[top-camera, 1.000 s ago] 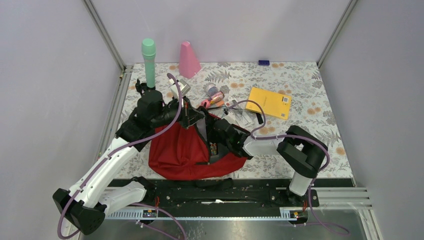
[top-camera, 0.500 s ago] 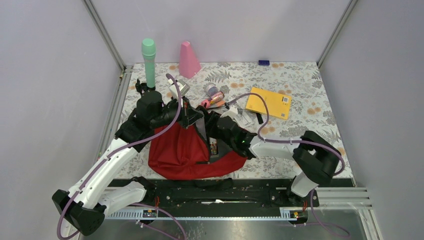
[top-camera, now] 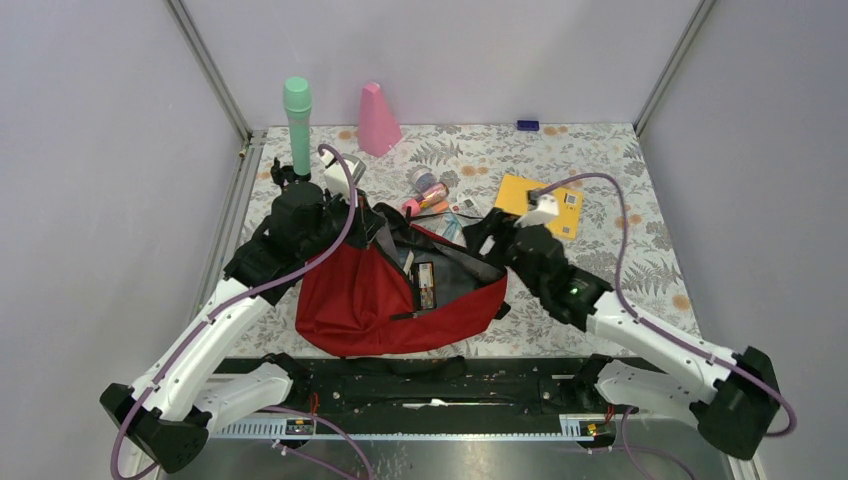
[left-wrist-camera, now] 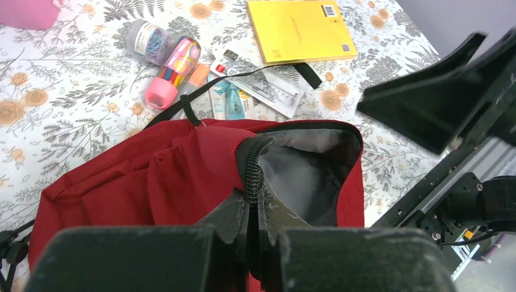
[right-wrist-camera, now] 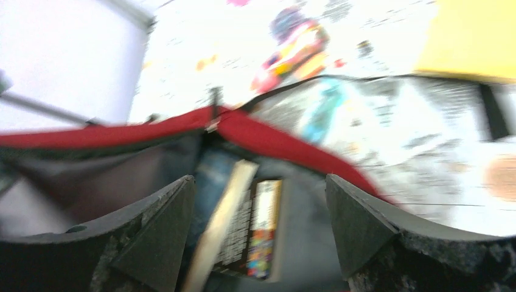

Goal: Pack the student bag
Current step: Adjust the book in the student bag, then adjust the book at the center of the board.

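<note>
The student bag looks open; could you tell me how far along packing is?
Done: the student bag is unzipped with a printed box inside. In hand: the left claw pinches the zipper edge, holding it open; the right claw is open and empty by the opening. Left: yellow notebook, marker tube, clip jar and packets lie on the table.

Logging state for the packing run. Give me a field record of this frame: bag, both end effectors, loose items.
bag: student bag, red, lying on table, main zipper open
inside bag: dark packet with colourful label
left end effector: shut on the bag's zipper edge
right end effector: open, empty, at the bag's right rim, facing the opening
outside bag: yellow notebook, pink-capped tube, clip jar, pink cone, green bottle
</note>
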Tool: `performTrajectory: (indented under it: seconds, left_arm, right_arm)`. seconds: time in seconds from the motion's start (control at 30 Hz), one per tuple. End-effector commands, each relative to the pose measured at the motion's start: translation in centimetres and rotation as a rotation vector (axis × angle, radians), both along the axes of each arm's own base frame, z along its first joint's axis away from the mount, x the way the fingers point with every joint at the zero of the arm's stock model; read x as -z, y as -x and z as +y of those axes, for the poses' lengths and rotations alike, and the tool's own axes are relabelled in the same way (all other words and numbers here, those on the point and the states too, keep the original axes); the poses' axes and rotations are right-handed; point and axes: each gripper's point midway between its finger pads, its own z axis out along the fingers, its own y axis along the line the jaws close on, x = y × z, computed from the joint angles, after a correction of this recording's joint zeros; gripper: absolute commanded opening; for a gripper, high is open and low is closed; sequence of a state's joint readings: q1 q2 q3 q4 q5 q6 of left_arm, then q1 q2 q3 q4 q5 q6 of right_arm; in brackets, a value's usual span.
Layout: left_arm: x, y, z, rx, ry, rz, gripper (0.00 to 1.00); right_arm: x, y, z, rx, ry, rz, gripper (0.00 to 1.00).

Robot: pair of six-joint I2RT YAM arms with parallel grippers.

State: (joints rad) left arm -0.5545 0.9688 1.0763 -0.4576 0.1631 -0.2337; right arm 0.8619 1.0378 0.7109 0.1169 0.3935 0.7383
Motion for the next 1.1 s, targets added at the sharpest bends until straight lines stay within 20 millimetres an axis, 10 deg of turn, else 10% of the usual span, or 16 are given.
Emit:
performTrajectory:
  seconds: [0.0,0.5,1.07]
  left_arm:
    - [-2.8,-1.2,1.2,-0.097,0.033,-0.080,0.00]
    - [-0.8,-1.6,3.5,-0.171,-0.081,-0.098,0.00]
    - [-0.4,-1.4,3.4,-0.160,-0.086,-0.086,0.00]
  right_arm:
    - [3.9,-1.2,-7.8,0.090,0.261,0.097,0.86]
    - [10.0,-8.4,-23.1,0.440,0.081,0.395,0.87]
    - [15.8,-15.4,-30.2,0.518,-0.003,0.607,0.78]
